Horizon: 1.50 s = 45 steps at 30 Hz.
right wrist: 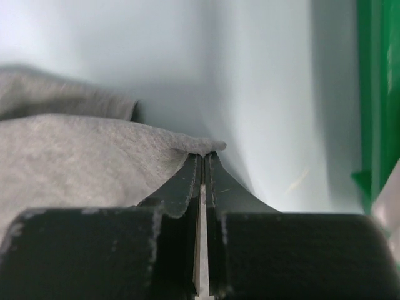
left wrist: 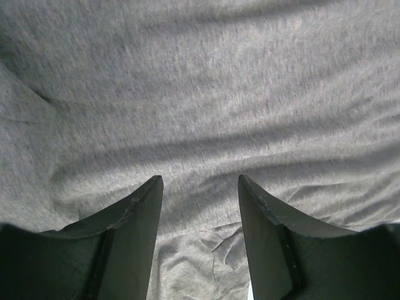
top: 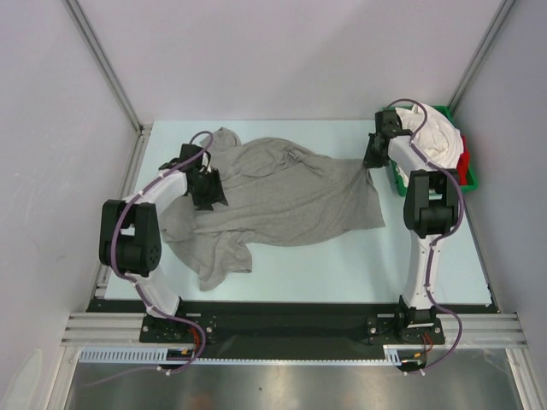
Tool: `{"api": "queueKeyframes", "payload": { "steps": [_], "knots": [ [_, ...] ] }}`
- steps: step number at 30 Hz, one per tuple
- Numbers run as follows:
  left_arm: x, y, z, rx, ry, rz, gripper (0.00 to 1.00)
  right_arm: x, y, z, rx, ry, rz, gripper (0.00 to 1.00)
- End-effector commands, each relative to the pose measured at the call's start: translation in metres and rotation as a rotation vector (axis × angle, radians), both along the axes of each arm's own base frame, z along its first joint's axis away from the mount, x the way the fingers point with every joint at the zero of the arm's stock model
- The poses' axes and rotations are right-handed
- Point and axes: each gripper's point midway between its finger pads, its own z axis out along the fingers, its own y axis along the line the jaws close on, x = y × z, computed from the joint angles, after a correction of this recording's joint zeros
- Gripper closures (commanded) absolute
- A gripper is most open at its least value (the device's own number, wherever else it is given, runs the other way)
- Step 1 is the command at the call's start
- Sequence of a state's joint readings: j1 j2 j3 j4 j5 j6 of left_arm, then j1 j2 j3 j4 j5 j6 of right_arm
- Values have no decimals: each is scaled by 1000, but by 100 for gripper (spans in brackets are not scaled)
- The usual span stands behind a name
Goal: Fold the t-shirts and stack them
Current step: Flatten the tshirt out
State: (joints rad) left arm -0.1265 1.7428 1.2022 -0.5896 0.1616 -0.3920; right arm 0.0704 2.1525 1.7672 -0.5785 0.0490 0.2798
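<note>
**Folding not begun: grey t-shirt point(top: 282, 192) unfolded, nothing stacked.**
Top view: it lies rumpled between the claws, long axis running from left claw point(top: 208, 190) to right claw point(top: 373, 161), neck direction unclear. White shirts point(top: 432, 132) and red shirt point(top: 464, 162) sit in the green tray point(top: 397, 181) beside the right claw. Left wrist: claw spread, cloth beneath. Right wrist: claw pressed together, pinching the shirt's edge.

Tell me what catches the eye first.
A crumpled grey t-shirt sprawls across the middle of the table. The right end effector is pinched shut on its right corner, beside a green tray of shirts at the back right. The left end effector hangs open over its left side.
</note>
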Motion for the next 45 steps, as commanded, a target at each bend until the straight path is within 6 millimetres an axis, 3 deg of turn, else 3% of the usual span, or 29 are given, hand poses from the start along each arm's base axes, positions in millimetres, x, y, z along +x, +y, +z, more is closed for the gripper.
{"api": "queueKeyframes", "payload": {
  "steps": [1, 2, 4, 5, 6, 9, 10, 12, 14, 15, 16, 18, 20, 21, 23, 25, 27, 30, 31, 32, 33, 34, 35, 38, 39, 40, 43, 44, 45],
  "knots": [
    [13, 3, 8, -9, -22, 12, 43, 25, -22, 8, -84, -47, -5, 100],
    [14, 4, 8, -8, -20, 14, 43, 35, -22, 16, -89, -72, -1, 100],
    [15, 3, 4, -8, -9, 14, 43, 39, -24, 2, -108, -32, 5, 95],
    [17, 3, 5, -8, -9, 14, 42, 51, -25, 17, -114, -61, -4, 88],
    [17, 3, 2, -7, -2, 14, 42, 41, -27, 4, -117, 9, -10, 73],
    [21, 3, -6, -2, 17, 10, 42, 31, -32, 14, -137, 51, -36, 53],
    [20, 3, -15, 2, 39, 9, 42, 26, -32, 29, -135, 39, -53, 44],
    [27, 2, -19, 2, 45, 14, 42, 8, -31, 32, -129, 71, -60, 38],
    [36, 3, -28, 10, 57, 13, 42, -6, -22, 64, -111, 27, -45, 33],
    [40, 3, -30, 12, 58, 17, 42, -24, -15, 52, -100, 70, -29, 30],
    [42, 3, -42, 22, 80, 15, 42, -32, -9, 78, -74, 20, -23, 28],
    [58, 1, -42, 19, 65, 10, 42, -61, 17, 64, -9, 69, 45, 26],
    [73, 0, -52, 22, 75, 3, 42, -86, 41, 77, 30, 52, 109, 25],
    [79, 1, -55, 31, 77, 1, 42, -108, 48, 62, 48, 101, 136, 24],
    [99, 2, -58, 47, 69, -1, 41, -131, 66, 78, 63, 71, 197, 21],
    [125, -5, -40, 19, 5, -25, 41, -153, 70, 67, 44, 104, 223, 19],
    [132, -9, -32, 18, -3, -31, 41, -165, 73, 70, 42, 88, 234, 13],
    [139, 1, 23, 124, -103, 2, 39, -171, 72, 57, 37, 101, 230, 1],
    [136, 3, 41, 147, -133, 14, 34, -171, 76, 54, 52, 113, 242, 0],
    [121, 18, 39, 227, -116, 62, 33, -172, 78, 54, 60, 128, 249, 0],
    [108, 21, 80, 222, -191, 94, 33, -172, 81, 47, 68, 148, 257, 0],
    [81, 27, 63, 227, -129, 133, 32, -173, 86, 46, 86, 155, 270, 0],
    [64, 34, 95, 225, -193, 187, 32, -173, 91, 41, 98, 161, 279, 0],
    [4, 50, 75, 257, -134, 231, 33, -172, 102, 33, 133, 157, 308, 0],
    [-11, 57, 92, 229, -184, 269, 34, -173, 105, 27, 149, 174, 312, 0],
    [-35, 62, 68, 225, -125, 277, 35, -173, 113, 25, 174, 179, 331, 0],
    [-67, 83, 50, 144, -94, 360, 37, -176, 124, 21, 209, 192, 352, 5],
    [-70, 103, 47, 108, -85, 433, 37, -177, 125, 20, 216, 197, 353, 7],
    [-71, 100, 44, 46, -80, 420, 35, -179, 127, 19, 225, 203, 354, 7]
  ]
}}
